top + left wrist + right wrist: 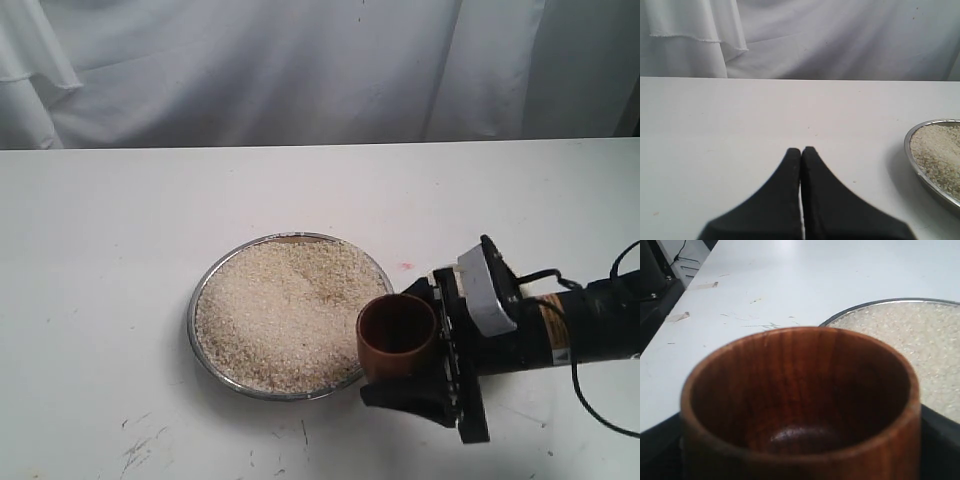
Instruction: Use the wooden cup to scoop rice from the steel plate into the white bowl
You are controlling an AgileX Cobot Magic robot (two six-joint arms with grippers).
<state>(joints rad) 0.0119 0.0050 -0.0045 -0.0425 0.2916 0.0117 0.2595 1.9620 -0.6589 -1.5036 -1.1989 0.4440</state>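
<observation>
Gripping the empty wooden cup (397,335) between widely spread jaws, our right end effector (405,340) holds it at the steel plate's (192,320) four o'clock rim, ready, we judge, to lift away from the rice (280,310). Our left end effector (801,152) hangs closed and empty over the table (100,250). We see only bits of the white bowl behind our right end effector.

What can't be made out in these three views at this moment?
- White bowl: mostly hidden behind the right gripper in the exterior view.
- Steel plate: in the exterior view the wooden cup hides part of its rim; in the left wrist view the frame edge cuts it off.
- Right gripper: in the right wrist view the close, blurred cup hides most of it.
- Left gripper: outside the exterior view; only its shut tips show in the left wrist view.
</observation>
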